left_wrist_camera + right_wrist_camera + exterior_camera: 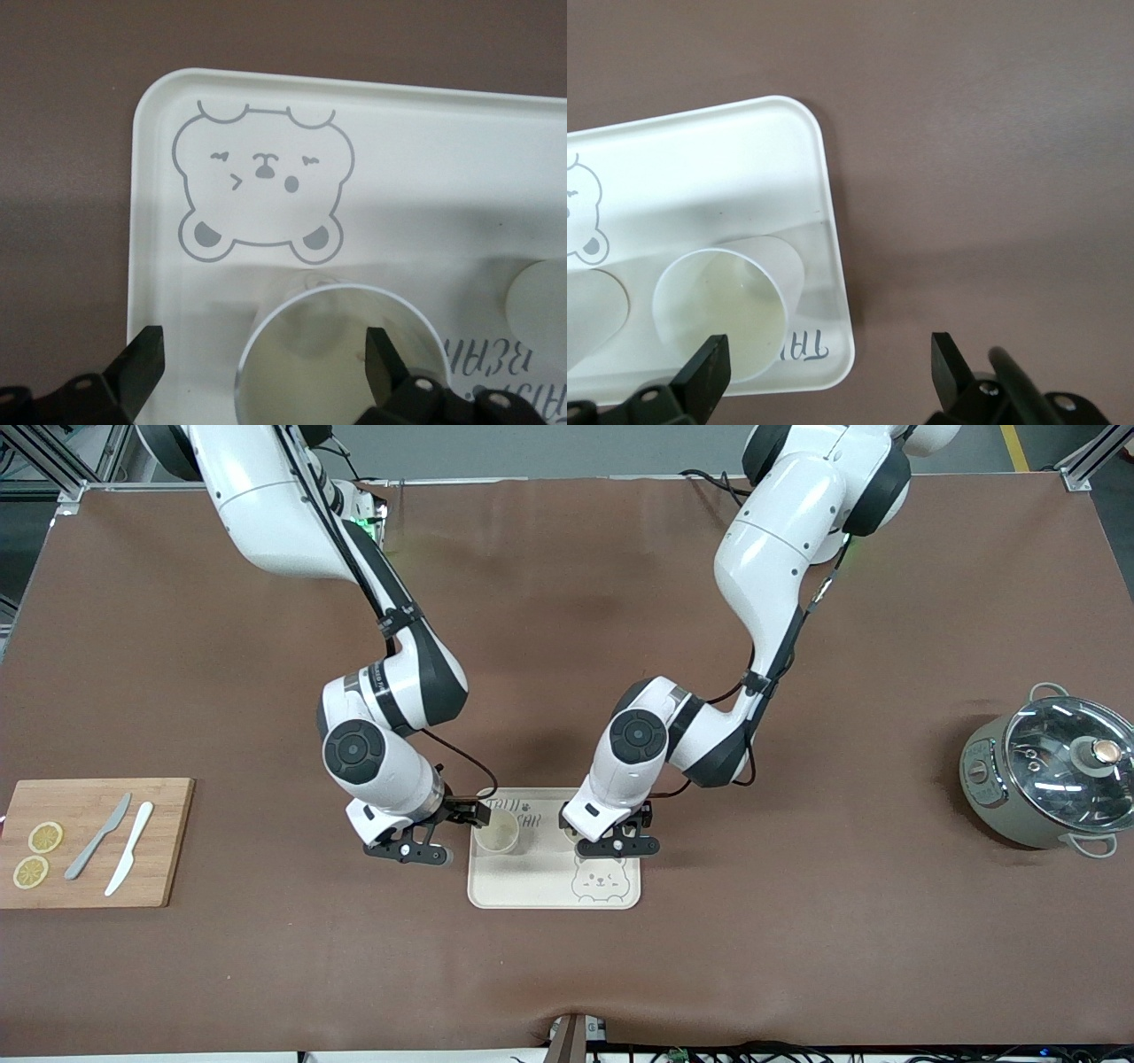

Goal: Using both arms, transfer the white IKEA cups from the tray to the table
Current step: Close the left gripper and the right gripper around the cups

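Two white cups stand upright on the cream bear tray, at its lettered end. Both cups show in the right wrist view. My right gripper is open and empty at the tray's corner toward the right arm's end, with one finger by one cup's rim and the other over bare table. The second cup sits under my left gripper, which mostly hides it in the front view. My left gripper is open, with one finger inside that cup's rim and the other outside it.
A wooden cutting board with two knives and lemon slices lies at the right arm's end. A grey pot with a glass lid stands at the left arm's end. The bear drawing marks the tray's nearer end.
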